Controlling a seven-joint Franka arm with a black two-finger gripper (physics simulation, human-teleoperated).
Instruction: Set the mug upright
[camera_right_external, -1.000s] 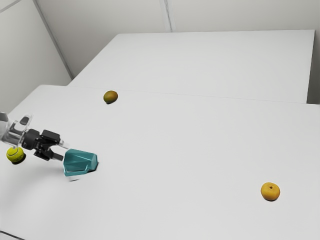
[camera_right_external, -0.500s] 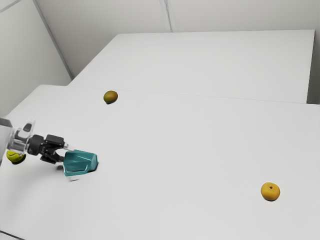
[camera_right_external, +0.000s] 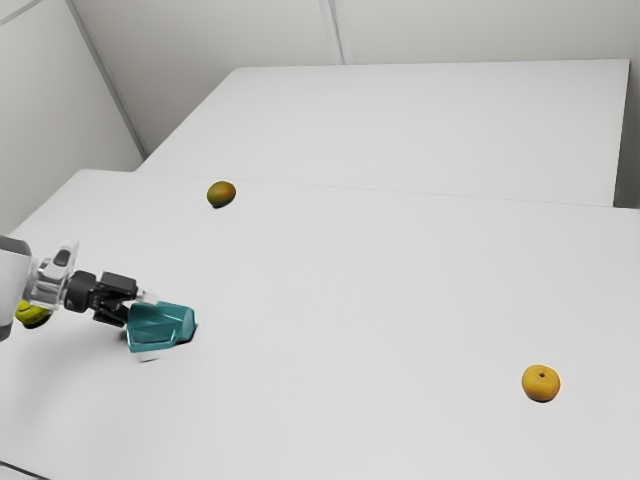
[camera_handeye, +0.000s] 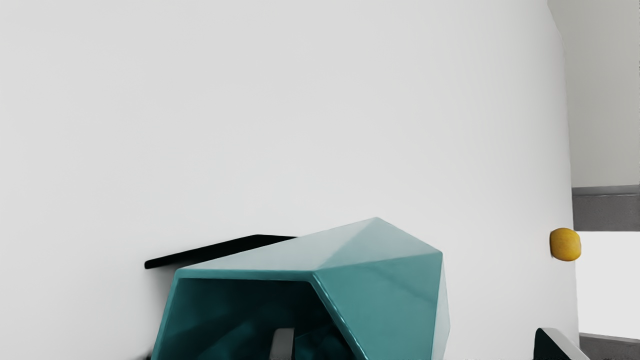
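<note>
We see the mug (camera_right_external: 160, 327) lying on its side on the counter (camera_right_external: 350, 330), the mouth turned to our end effector (camera_handeye: 414, 345), which is open, one finger inside the mouth and one outside. We judge it stiff and rather light (perhaps slippery, because the facets look smooth), so we would grasp the wall near the rim, gently.

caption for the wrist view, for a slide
Open gripper astride the wall of a tipped teal mug, one fingertip at its mouth, the other outside, with an orange fruit beyond.
</note>
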